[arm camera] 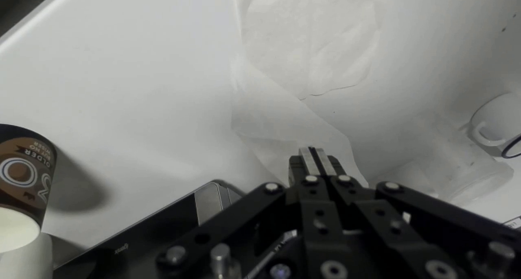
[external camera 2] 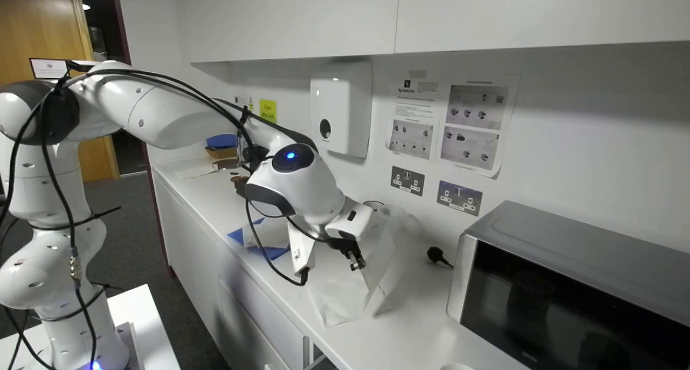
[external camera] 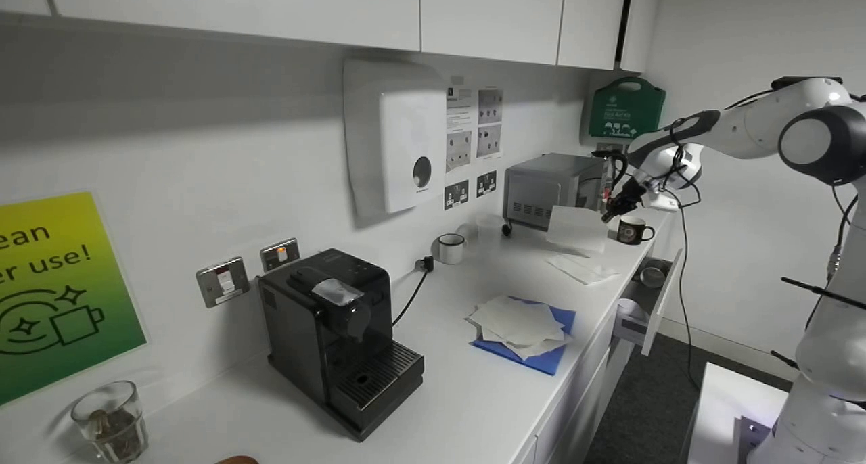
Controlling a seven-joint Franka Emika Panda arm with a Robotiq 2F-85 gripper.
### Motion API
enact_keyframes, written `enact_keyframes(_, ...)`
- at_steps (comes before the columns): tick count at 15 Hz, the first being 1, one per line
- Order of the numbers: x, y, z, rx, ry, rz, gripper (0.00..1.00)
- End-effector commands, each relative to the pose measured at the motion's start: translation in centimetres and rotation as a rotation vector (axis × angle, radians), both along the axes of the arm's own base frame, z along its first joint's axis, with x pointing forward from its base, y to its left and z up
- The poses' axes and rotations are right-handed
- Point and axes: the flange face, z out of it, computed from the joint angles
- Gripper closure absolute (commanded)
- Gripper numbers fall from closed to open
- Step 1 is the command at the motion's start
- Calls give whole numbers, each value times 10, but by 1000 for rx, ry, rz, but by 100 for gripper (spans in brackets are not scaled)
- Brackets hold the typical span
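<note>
My gripper is shut, its two fingers pressed together with only a thin dark line between them. A thin white paper sheet rises off the counter at the fingertips and appears pinched there by one edge. In an exterior view the gripper meets the sheet's upper right side. The lifted sheet also slants up beside the gripper. More white paper lies flat below. In the wrist view the sheet runs behind the fingertips, which hide part of its edge.
A silver microwave stands behind the gripper, a dark printed mug beside it. A white mug and a clear container are by the wall. Loose papers lie on a blue folder. Below, a drawer is pulled out.
</note>
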Motion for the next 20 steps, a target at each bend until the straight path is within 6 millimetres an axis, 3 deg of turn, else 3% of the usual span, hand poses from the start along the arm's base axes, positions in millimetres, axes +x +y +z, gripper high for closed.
enact_keyframes(1,0,-15,0,4,-9,-32,100)
enact_keyframes(8,-14,-50,-12,3,-12,-101,100)
enact_keyframes(11,-13,-55,-19,10,-23,-142,100)
enact_keyframes(20,12,-23,-53,54,29,-112,100)
